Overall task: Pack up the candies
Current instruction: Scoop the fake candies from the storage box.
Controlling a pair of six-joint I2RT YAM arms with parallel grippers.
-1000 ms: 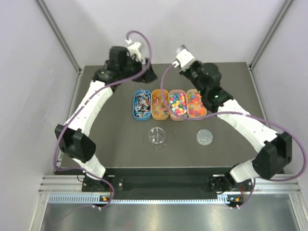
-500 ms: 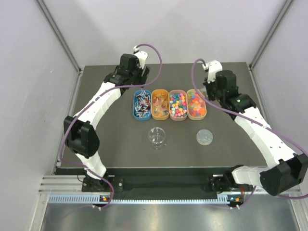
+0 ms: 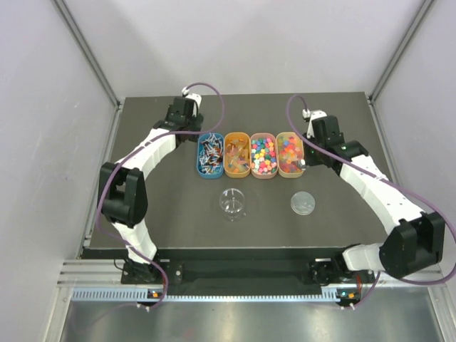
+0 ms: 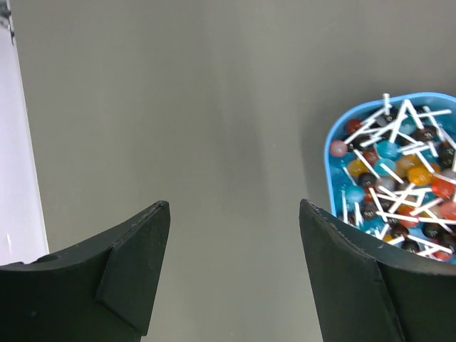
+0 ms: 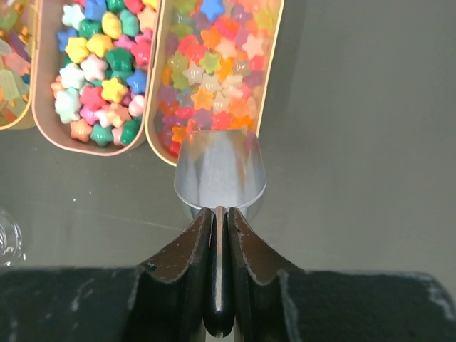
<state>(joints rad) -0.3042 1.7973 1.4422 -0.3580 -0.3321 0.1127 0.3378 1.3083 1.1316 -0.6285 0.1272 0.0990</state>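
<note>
Candies [image 3: 263,154] fill four oval trays [image 3: 198,158].

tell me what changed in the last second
The right gripper, shut on the metal scoop throughout, swung from the table's far side to the near end of the rightmost tray of star candies. The left gripper, open and empty, shifted left beside the blue tray of lollipops. Trays, clear jar and lid stayed put.

I see four trays [image 3: 249,153] side by side on the tabletop [image 3: 164,206], candies [image 3: 263,153] in each. The jar [image 3: 232,202] stands at their six o'clock, the lid [image 3: 303,203] at the jar's three o'clock. The scoop [image 5: 219,174] overlaps the rightmost tray's near end.
</note>
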